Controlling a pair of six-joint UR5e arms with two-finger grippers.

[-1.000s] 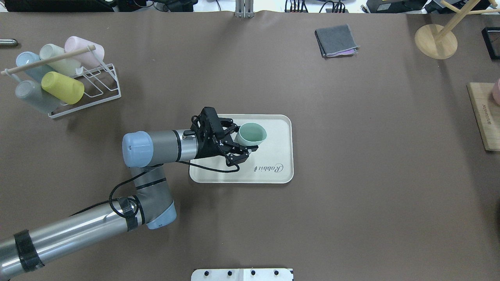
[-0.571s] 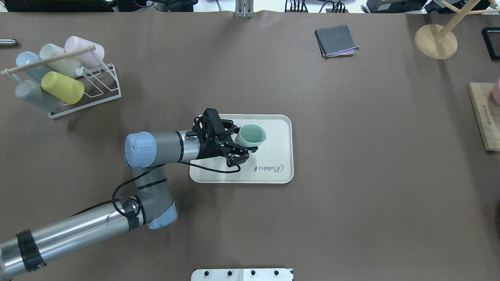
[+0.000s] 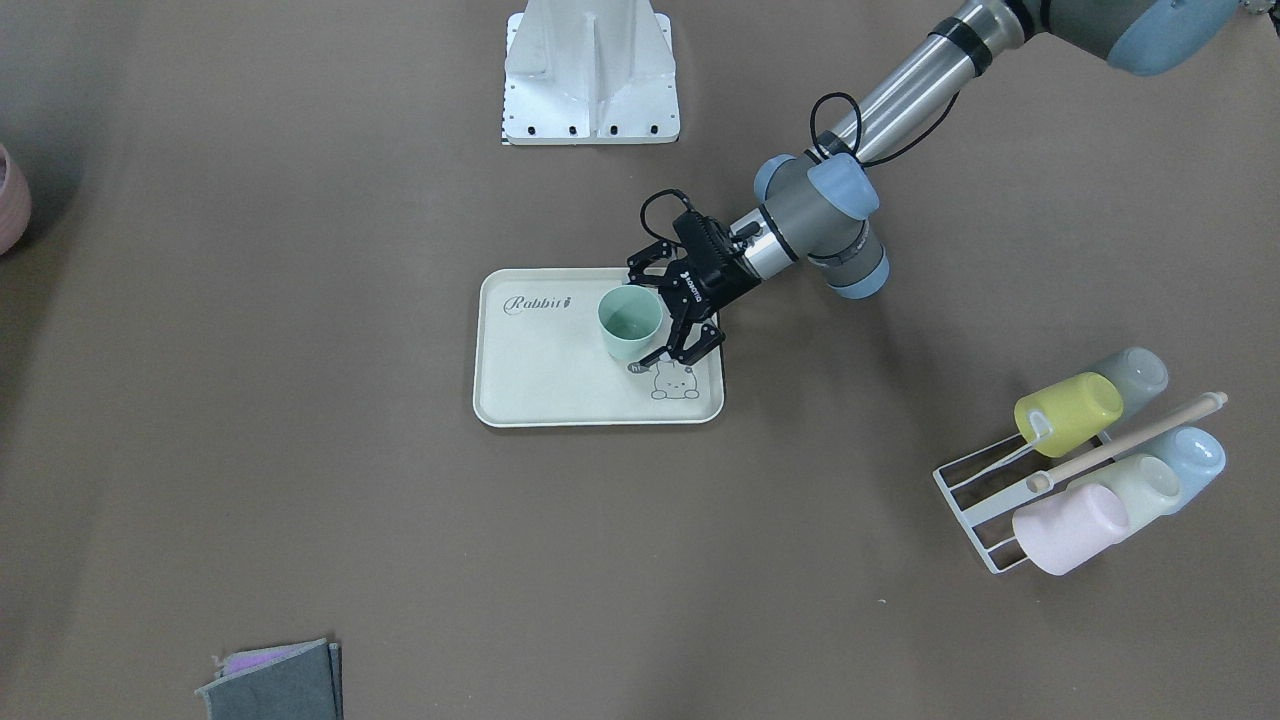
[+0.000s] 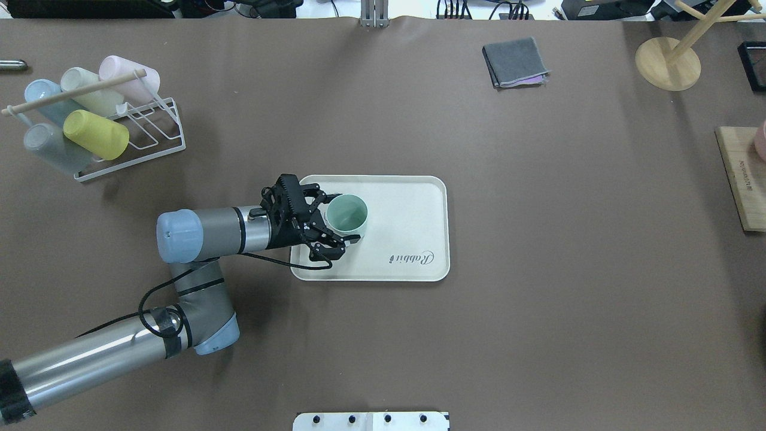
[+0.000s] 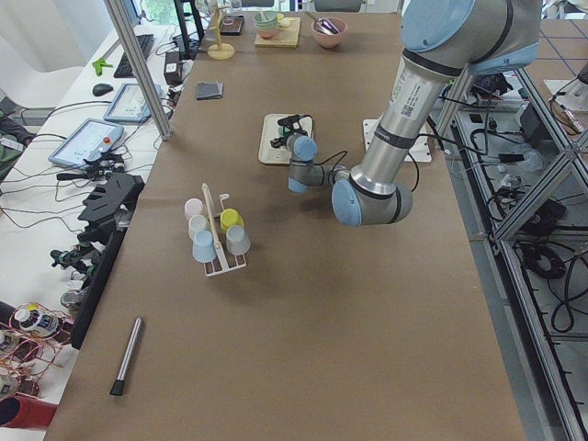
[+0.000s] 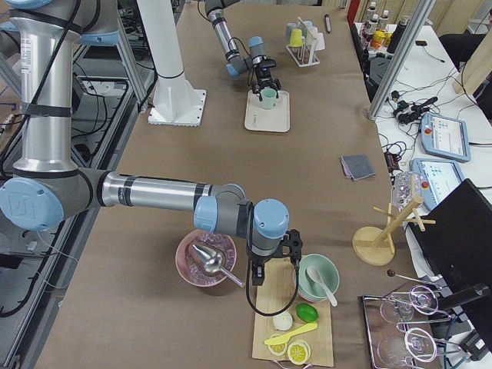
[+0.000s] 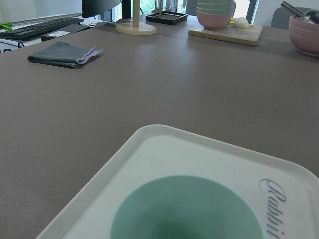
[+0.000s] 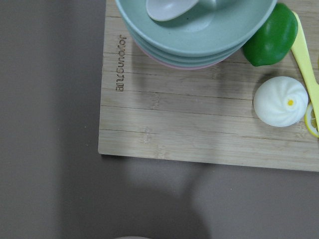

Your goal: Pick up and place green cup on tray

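The green cup (image 4: 346,214) stands upright on the left part of the cream tray (image 4: 407,203), mouth up. My left gripper (image 4: 342,218) reaches in from the left, level with the table, and its two fingers are opening around the cup. In the front view the cup (image 3: 630,320) sits on the tray (image 3: 540,375) beside the bunny drawing, inside the left gripper (image 3: 648,320). The left wrist view shows the cup's mouth (image 7: 185,211) just below the camera. My right gripper (image 6: 269,257) hovers over a wooden board far to the right; it is open.
A white wire rack (image 4: 128,129) with several pastel cups, one of them yellow-green (image 4: 96,134), stands at the far left. A folded grey cloth (image 4: 516,61), a wooden stand (image 4: 667,63) and a wooden board (image 4: 739,179) lie to the right. Stacked bowls (image 8: 199,30) sit on that board.
My left arm has drawn back to the left with the green cup. The cup was tilted over the tray's middle and now stands upright on the tray's left part.
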